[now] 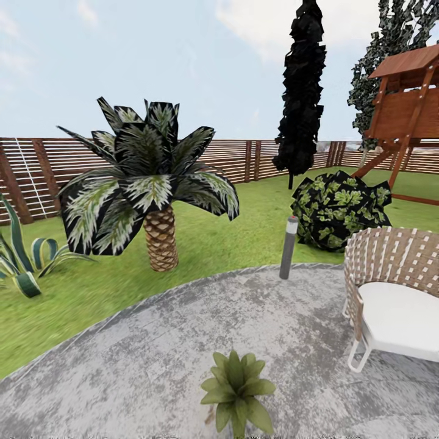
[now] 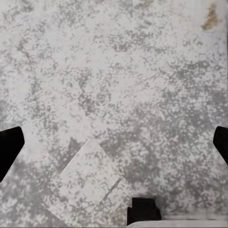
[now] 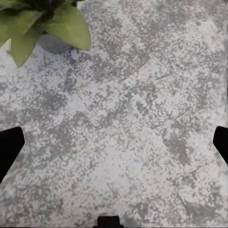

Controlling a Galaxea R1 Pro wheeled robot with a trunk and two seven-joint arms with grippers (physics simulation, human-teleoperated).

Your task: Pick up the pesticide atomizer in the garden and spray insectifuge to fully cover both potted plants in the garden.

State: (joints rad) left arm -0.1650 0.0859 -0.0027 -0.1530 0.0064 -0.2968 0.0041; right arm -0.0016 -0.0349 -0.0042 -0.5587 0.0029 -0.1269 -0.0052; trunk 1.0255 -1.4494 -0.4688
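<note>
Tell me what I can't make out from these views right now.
- Potted plant: head view, its pot is cut off by the bottom edge; right wrist view, leaves and pot cut by the frame corner.
- Chair: head view, cut by the right edge.
- Left gripper, right gripper: only dark fingertips at the frame sides; both look open, holding nothing.
- Striped plant: cut by the left edge.

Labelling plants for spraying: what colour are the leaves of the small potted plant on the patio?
Plain green, on the potted plant; the head view shows it best.
</note>
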